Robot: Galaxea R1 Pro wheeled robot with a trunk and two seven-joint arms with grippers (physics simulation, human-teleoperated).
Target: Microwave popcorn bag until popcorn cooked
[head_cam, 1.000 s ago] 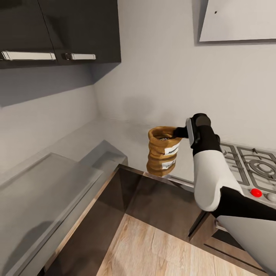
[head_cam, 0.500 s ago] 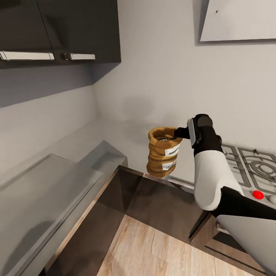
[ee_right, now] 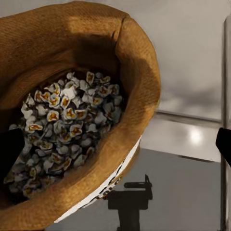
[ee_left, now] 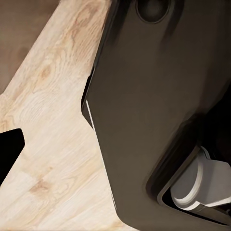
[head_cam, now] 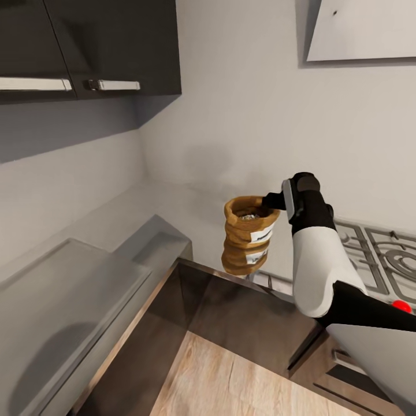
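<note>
The mustard-tan popcorn bag [head_cam: 249,224] stands on the reflective silver-grey countertop [head_cam: 173,199], with its mirror image below it. My right gripper [head_cam: 270,201] is open around the bag's thick rolled rim on the side nearest the hob. The right wrist view looks into the bag [ee_right: 137,72] at a heap of whitish popcorn [ee_right: 67,125] with yellow centres. A dark fingertip [ee_right: 9,151] sits beside the rim. In the left wrist view one black fingertip [ee_left: 9,147] shows over the wood floor; the other is hidden. The microwave is out of view.
A steel gas hob [head_cam: 393,260] with a red knob [head_cam: 403,306] lies to the right of the bag. Dark wall cabinets [head_cam: 110,46] hang at the upper left. A raised grey slab [head_cam: 63,294] runs along the left. Pale wood floor [head_cam: 231,381] lies below.
The bag still stands on the countertop. The whole picture has shifted slightly; the camera moved.
</note>
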